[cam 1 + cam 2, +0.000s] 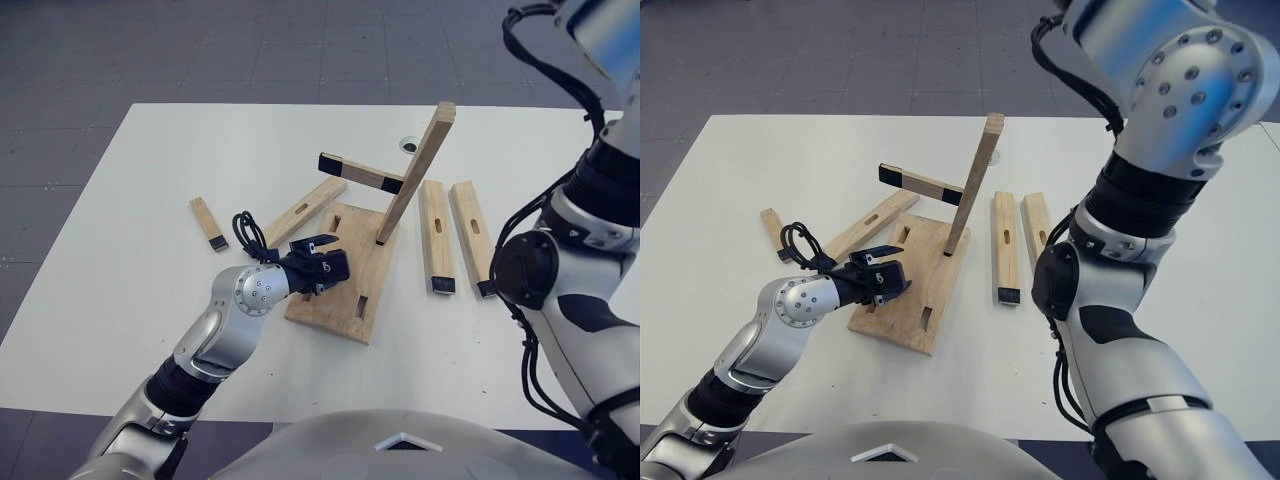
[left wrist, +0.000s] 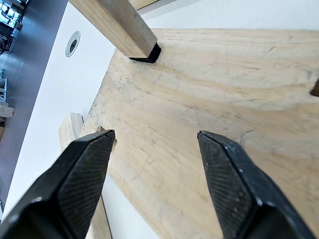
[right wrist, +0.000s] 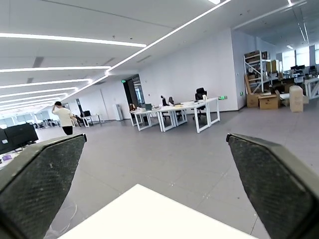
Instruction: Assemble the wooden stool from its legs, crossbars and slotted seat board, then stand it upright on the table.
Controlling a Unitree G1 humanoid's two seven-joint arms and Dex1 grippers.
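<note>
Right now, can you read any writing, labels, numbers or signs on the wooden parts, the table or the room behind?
No text can be read.
Seat board: bare wood, no print.
Upright leg: bare wood with a black tip, no print.
Table: plain white, no markings.
Green sign on the far wall: too small to read.

The right gripper (image 3: 155,137) has its two dark, rough-textured fingers (image 3: 45,174) spread wide apart. Near them lies a corner of the white table (image 3: 149,214). Beyond it a grey floor (image 3: 174,164) runs far back into a large hall, with white desks (image 3: 174,112) by the far wall, shelves (image 3: 256,74) beside cardboard boxes (image 3: 279,99), and long strip lights (image 3: 75,40) across the ceiling.
</note>
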